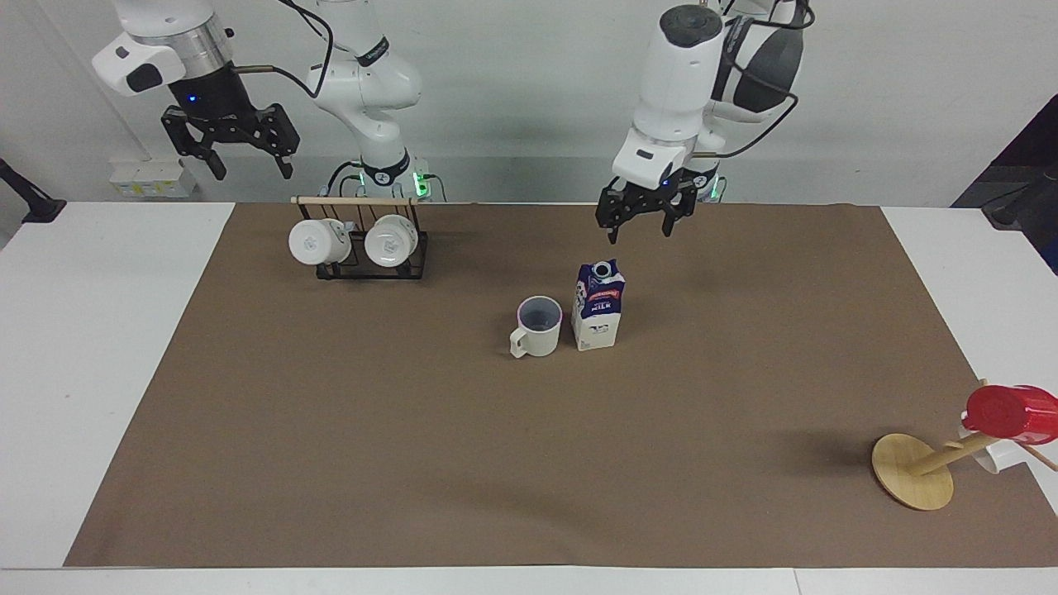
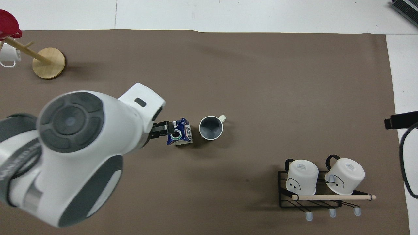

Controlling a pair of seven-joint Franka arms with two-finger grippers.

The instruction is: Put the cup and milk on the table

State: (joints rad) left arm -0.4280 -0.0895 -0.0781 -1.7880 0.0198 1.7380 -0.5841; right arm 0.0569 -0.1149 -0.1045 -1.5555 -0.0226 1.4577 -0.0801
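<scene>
The cup (image 1: 537, 329), a cream-white mug with a greyish inside, stands upright on the brown sheet of the table (image 1: 413, 463). The milk (image 1: 599, 307) stands upright right beside it, toward the left arm's end. Both show in the overhead view, the cup (image 2: 211, 128) and the milk (image 2: 180, 132). My left gripper (image 1: 639, 230) is open and empty, raised above the sheet and clear of the carton's top. My right gripper (image 1: 233, 157) is open and empty, high over the table edge by the mug rack.
A black wire rack (image 1: 364, 263) with two white mugs stands near the robots at the right arm's end. A wooden mug tree (image 1: 913, 473) with a red cup (image 1: 1010, 411) stands at the left arm's end, away from the robots.
</scene>
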